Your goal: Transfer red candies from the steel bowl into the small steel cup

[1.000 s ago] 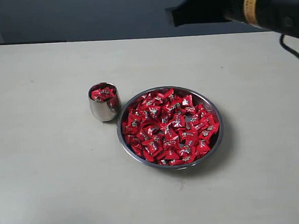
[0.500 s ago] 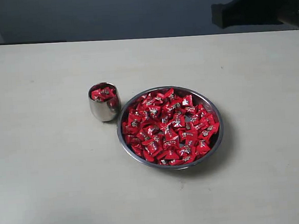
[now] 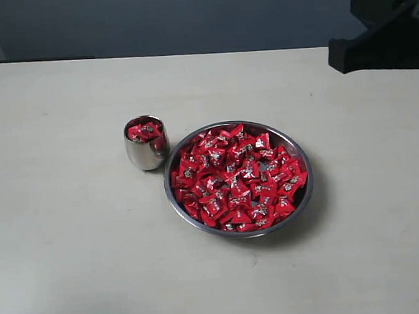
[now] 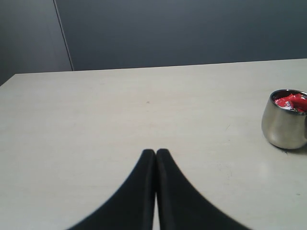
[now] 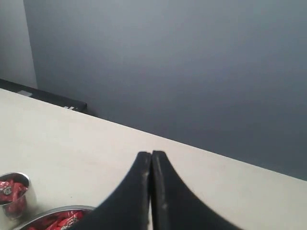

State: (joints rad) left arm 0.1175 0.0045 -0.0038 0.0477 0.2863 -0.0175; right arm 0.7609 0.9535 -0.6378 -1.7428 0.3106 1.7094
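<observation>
Exterior: steel bowl [image 3: 309, 182] mid-tabletop [image 3: 72, 246], heaped with red candies [image 3: 236, 177]. Small steel cup [image 3: 145, 156] just beside its far-left rim, candies inside.
Left wrist: left gripper [image 4: 156, 152] pressed together, empty, over bare tabletop.
Right wrist: right gripper [image 5: 151, 154] pressed together, empty.

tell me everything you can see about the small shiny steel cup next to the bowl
The small shiny steel cup is a handleless tumbler with rounded, mirror-like sides and a thin rim. It stands upright on the pale table. In the exterior view it sits close beside the upper-left rim of the wide steel bowl; whether the two touch cannot be told. It holds red-wrapped candies piled nearly to its brim. Nothing else touches it.
</observation>
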